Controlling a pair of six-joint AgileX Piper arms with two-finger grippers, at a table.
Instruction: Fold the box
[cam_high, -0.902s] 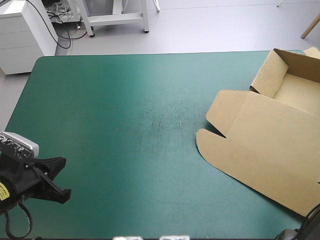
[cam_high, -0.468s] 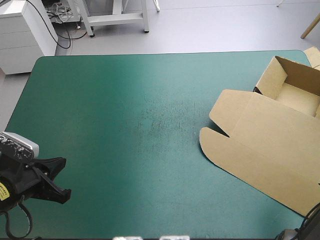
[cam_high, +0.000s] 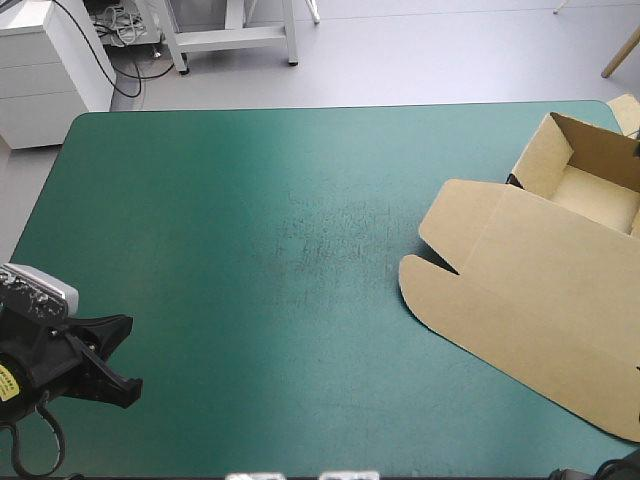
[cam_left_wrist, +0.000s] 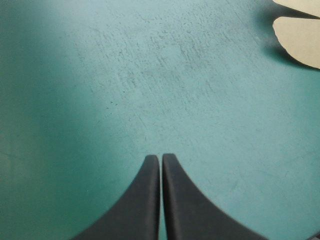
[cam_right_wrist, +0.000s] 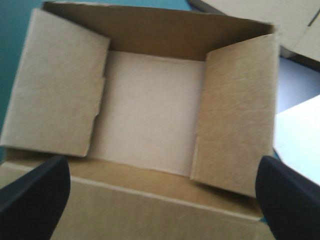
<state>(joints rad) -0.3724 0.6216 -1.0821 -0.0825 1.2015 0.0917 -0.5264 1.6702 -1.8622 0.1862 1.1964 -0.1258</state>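
Observation:
The brown box (cam_high: 540, 300) lies at the table's right side as an open tray with its lid flat. The tray part (cam_high: 590, 190), walls raised, is at the far right; the lid reaches toward the table's middle with rounded flaps. In the right wrist view my right gripper (cam_right_wrist: 162, 165) is open, its black fingers (cam_right_wrist: 35, 195) wide apart well above the tray's near wall, and the tray floor (cam_right_wrist: 150, 110) lies ahead with two side flaps folded in. My left gripper (cam_high: 120, 360) is shut and holds nothing at the near left corner, its tips (cam_left_wrist: 160, 157) over bare cover. One lid flap (cam_left_wrist: 300, 40) shows far ahead of it.
Bare teal-green cover (cam_high: 250, 230) spreads across the left and middle of the table. A further bit of brown board (cam_high: 627, 105) pokes out at the far right corner, beyond the tray, and shows past the tray's far wall (cam_right_wrist: 260, 15).
The box's tray end dropped and shifted slightly toward the right, then lay still. The dark bit of the right arm at the near right corner has drawn back. The left arm has not moved.

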